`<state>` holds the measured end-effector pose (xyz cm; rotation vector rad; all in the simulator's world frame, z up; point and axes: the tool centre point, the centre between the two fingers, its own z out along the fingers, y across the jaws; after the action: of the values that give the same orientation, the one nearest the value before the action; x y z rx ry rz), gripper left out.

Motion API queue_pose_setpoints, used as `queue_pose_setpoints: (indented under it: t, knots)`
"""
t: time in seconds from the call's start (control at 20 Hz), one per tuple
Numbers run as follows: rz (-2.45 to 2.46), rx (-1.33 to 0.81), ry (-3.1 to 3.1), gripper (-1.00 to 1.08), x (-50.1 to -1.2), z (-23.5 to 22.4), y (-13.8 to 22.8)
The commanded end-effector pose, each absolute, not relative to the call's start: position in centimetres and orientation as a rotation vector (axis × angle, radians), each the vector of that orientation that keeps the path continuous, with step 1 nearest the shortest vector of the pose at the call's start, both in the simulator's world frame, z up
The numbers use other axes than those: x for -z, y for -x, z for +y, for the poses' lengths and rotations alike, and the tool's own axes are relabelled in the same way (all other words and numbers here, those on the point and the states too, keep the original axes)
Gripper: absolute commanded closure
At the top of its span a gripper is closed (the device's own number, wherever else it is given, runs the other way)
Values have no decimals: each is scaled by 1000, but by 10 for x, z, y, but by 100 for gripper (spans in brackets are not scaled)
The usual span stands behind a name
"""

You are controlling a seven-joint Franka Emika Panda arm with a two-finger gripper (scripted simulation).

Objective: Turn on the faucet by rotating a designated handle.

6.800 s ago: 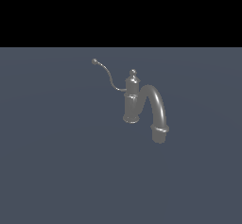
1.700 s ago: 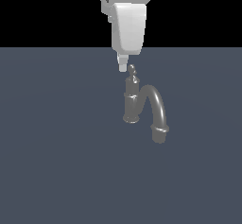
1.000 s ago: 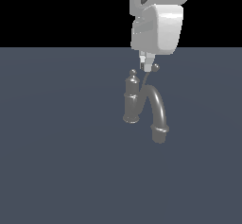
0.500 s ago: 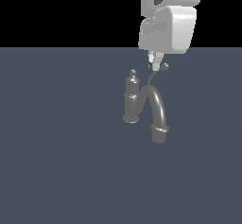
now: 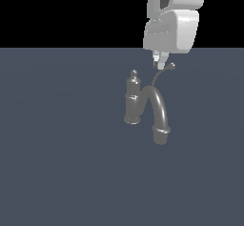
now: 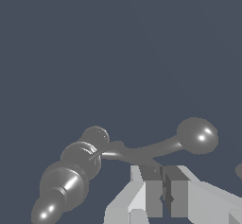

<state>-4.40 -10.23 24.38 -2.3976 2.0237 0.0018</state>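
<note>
The grey faucet (image 5: pixel 133 101) stands upright on the dark floor, its thick arched spout (image 5: pixel 160 110) curving down toward the exterior view's right. The thin curved handle (image 5: pixel 159 77) rises from the column and ends in a small ball (image 5: pixel 170 66). My gripper (image 5: pixel 159 64) hangs from above, its tips just beside the ball on the exterior view's left. In the wrist view the gripper (image 6: pixel 162 173) is shut with nothing between the fingers (image 6: pixel 177 190), and the handle (image 6: pixel 146 150) runs across right at the tips, from the column (image 6: pixel 66 180) to its ball (image 6: pixel 197 135).
A flat dark blue-grey floor (image 5: pixel 62 163) lies all around the faucet. Above the horizon the background is black.
The handle has swung from the exterior view's left over to its right. My shut gripper has travelled right alongside it, a little further since half a second ago.
</note>
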Motion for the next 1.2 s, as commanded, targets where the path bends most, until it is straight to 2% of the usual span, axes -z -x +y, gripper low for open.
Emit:
queue_pose_setpoints:
  t: [0.0,1.0,1.05,1.1,1.15]
  knots:
    - [2052,2,2376,108,-243,-120,40]
    - [2073,0,2360,108,-242,-165,-5]
    - [2073,0,2360,108,-242,-165,-5]
    - [2009,-10,2402,108,-244,-132,-9]
    - [2011,-10,2400,108,-244,-132,-12]
